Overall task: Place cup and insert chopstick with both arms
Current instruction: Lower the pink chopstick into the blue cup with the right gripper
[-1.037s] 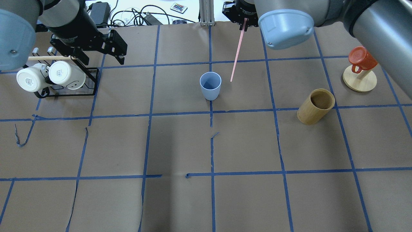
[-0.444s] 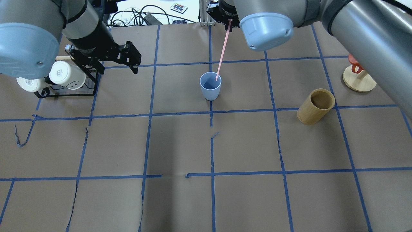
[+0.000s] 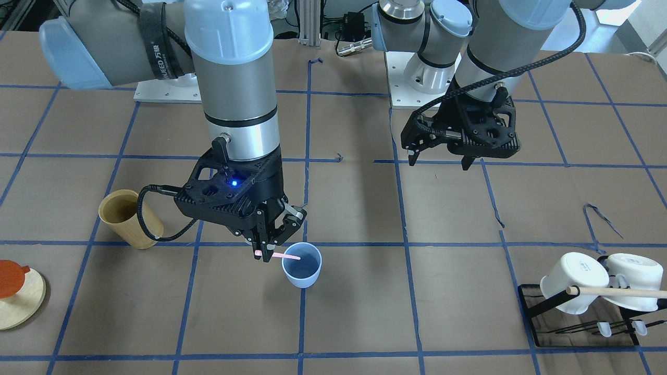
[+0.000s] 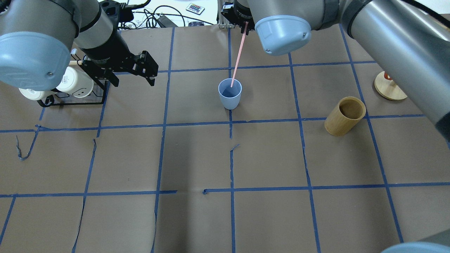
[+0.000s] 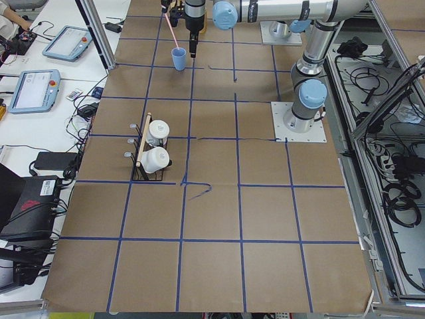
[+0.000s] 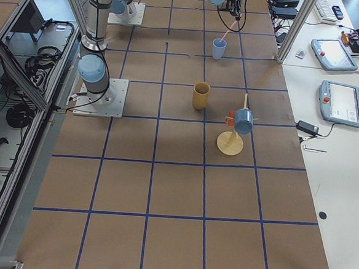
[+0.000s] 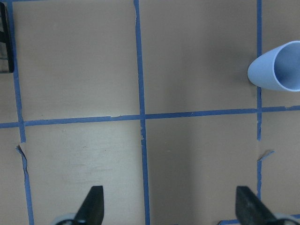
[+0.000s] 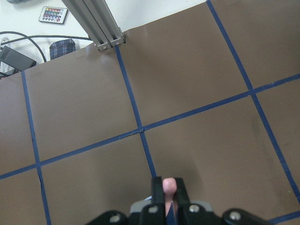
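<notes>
The light-blue cup point(image 4: 230, 94) stands upright near the table's middle and also shows in the front view point(image 3: 301, 272) and the left wrist view point(image 7: 276, 72). My right gripper point(image 4: 244, 28) is shut on the upper end of the pink chopstick point(image 4: 237, 56). The stick slants down, with its lower tip at the cup's mouth point(image 3: 292, 257). The right wrist view shows the stick's top point(image 8: 169, 184) pinched between the fingers. My left gripper point(image 4: 133, 78) is open and empty, hovering left of the cup, and shows in the front view point(image 3: 437, 162).
A tan bamboo cylinder point(image 4: 344, 116) stands right of the cup. A black rack point(image 4: 100, 92) with white mugs point(image 4: 74, 81) and a long wooden rod is at the left edge. A round wooden stand point(image 4: 390, 88) is at the right, partly hidden by my right arm.
My right gripper has carried the chopstick leftward, bringing its lower tip from beside the cup to the cup's mouth. My left arm has moved right, away from the mug rack.
</notes>
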You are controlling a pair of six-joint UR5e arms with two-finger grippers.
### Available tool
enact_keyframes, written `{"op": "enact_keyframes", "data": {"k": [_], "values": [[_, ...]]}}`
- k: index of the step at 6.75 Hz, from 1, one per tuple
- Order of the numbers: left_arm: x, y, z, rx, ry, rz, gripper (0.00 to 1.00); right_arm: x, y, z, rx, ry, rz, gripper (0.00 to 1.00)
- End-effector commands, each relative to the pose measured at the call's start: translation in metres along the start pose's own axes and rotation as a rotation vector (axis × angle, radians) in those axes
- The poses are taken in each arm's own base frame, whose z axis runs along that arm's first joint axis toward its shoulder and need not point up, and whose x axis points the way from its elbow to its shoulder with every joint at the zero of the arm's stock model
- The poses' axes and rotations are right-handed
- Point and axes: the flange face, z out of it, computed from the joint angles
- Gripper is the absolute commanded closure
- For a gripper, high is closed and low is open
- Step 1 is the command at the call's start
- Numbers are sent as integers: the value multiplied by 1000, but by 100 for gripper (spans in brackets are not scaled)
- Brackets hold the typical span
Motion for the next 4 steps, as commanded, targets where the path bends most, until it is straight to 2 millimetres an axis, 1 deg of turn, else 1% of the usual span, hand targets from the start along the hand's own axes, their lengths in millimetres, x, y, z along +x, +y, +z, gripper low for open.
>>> {"op": "enact_keyframes", "data": {"k": [1,3,4], "values": [[4,-1,3,-4,4,2,0,0,3,6,-11,7,5,95],[3,2,5,-7,2,0,0,-5,16,14,-31,13,4,92],[4,3,4,-6,12,0,0,-5,16,17,-32,17,2,90]]}}
